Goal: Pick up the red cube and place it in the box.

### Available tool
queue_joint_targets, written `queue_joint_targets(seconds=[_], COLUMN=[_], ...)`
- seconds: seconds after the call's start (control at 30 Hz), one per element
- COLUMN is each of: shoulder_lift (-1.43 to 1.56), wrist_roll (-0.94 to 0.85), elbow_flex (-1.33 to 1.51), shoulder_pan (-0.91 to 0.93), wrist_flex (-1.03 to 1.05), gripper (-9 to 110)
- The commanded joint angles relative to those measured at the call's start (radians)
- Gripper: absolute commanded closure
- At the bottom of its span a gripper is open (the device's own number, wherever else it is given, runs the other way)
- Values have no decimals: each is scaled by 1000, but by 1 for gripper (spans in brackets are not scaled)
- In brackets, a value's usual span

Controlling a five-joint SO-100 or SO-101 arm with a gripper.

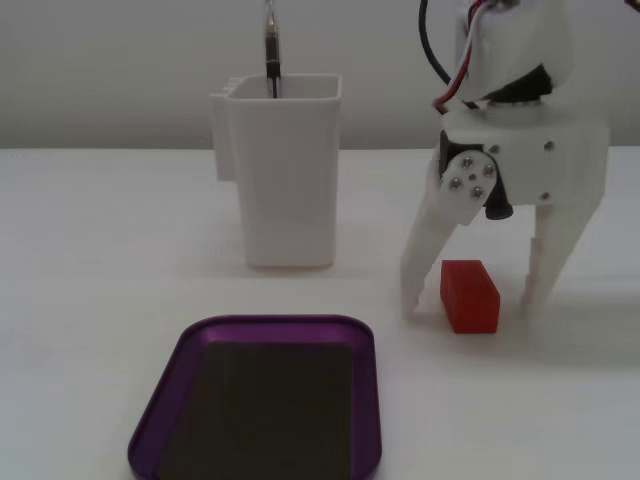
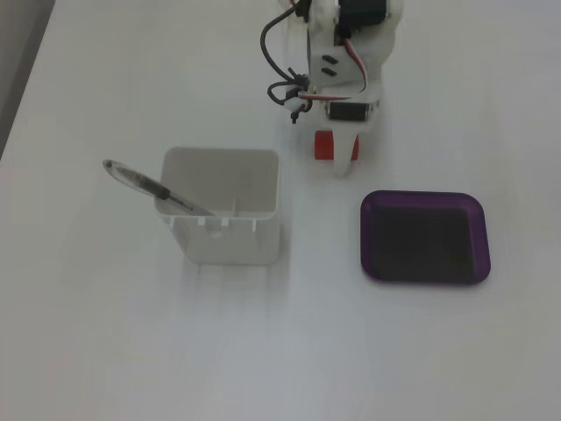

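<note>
The red cube point(image 1: 469, 296) lies on the white table, to the right of and behind the box in a fixed view. It also shows in the other fixed view point(image 2: 323, 146), half covered by the arm. My white gripper point(image 1: 468, 306) is lowered over the cube. It is open, with one finger point(image 1: 424, 258) to the cube's left and one to its right, each with a small gap. From above the gripper point(image 2: 333, 154) hides part of the cube. The box, a purple tray point(image 1: 268, 323) with a dark inside, lies empty in front point(image 2: 424, 196).
A tall white plastic container point(image 1: 290, 180) with a pen point(image 1: 270, 50) stands left of the gripper and behind the tray in a fixed view. It also shows from above point(image 2: 230, 239). Black and red cables point(image 2: 279, 88) hang at the arm.
</note>
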Motion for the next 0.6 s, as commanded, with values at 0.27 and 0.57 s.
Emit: queue_joint_targets(seconds=[0.27,0.57], shoulder_lift=[-21,11], wrist_roll=[-2,0], elbow_flex=[-5,-32], shoulder_pan=[2,-2], wrist_flex=[-12,55], gripper=[93,102])
